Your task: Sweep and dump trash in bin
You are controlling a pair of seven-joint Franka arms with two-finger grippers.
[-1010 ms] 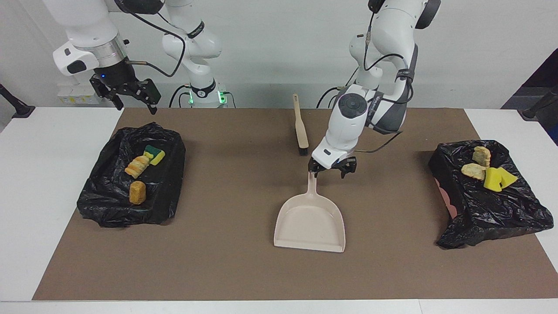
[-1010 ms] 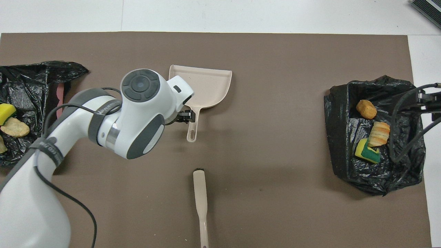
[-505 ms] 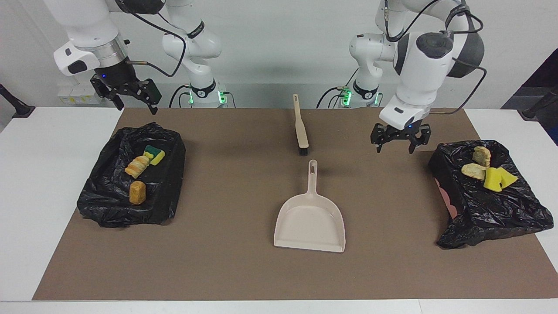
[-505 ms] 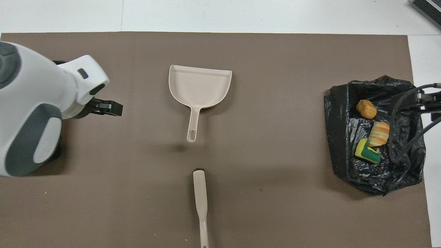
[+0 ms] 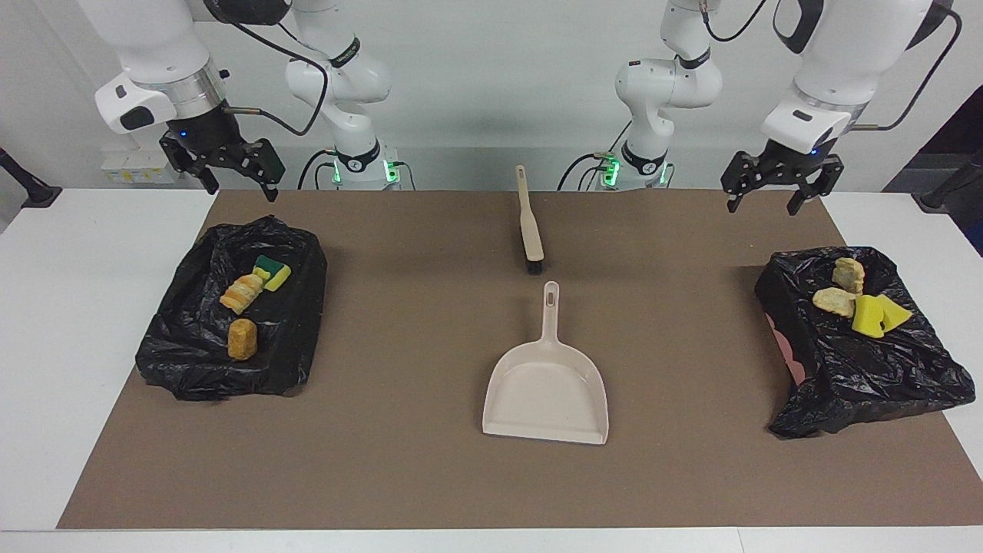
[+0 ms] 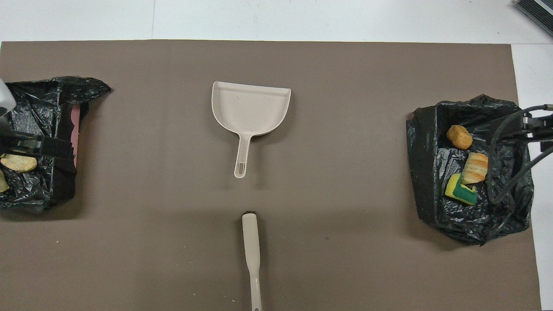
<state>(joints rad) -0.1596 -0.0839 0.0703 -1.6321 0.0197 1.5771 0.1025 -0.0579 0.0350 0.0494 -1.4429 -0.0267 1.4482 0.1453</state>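
The trash lies in two black-bagged bins. One bin at the right arm's end holds a yellow-green sponge and two tan lumps. The other bin at the left arm's end holds yellow sponge and bread-like pieces. A beige dustpan lies empty mid-mat, with the brush nearer the robots. My left gripper hangs open and empty, raised by its bin. My right gripper waits open, raised by the other bin.
A brown mat covers the middle of the white table. The right arm's cables hang over its bin in the overhead view. A few crumbs dot the mat.
My left gripper has left the dustpan handle, risen and swung toward the left arm's end of the table. The dustpan has stayed in place. The right arm has not moved.
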